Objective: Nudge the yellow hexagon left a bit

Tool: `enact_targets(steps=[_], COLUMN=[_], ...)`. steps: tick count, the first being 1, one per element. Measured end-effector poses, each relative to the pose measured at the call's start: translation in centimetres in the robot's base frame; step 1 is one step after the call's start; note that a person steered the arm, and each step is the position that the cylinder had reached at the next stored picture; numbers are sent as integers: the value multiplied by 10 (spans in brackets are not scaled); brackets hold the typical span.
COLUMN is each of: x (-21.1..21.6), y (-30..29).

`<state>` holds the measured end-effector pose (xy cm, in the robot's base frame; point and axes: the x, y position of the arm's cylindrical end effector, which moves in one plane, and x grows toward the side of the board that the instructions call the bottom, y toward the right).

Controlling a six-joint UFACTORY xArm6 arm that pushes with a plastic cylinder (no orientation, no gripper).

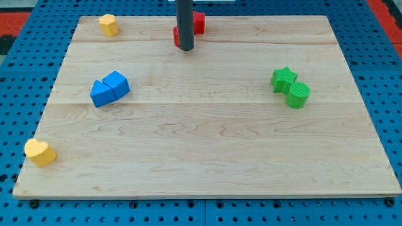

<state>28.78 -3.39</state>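
Observation:
The yellow hexagon (108,24) sits at the board's top left corner. My tip (184,48) rests on the board at the top centre, well to the right of the hexagon and apart from it. The rod hides part of two red blocks: one (198,22) right behind it and one (177,36) at its left edge, which the tip seems to touch.
A yellow heart (39,152) lies at the board's bottom left corner. Two blue blocks (110,88) touch each other at the left middle. A green star (284,78) and a green cylinder (298,95) touch at the right. The wooden board (207,157) lies on a blue perforated surface.

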Motion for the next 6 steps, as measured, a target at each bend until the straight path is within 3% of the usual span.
enact_targets(steps=[2,3,4,5,6], x=[-7,-25,-4,-17,-92], y=[-30,10,-28,-104,-92])
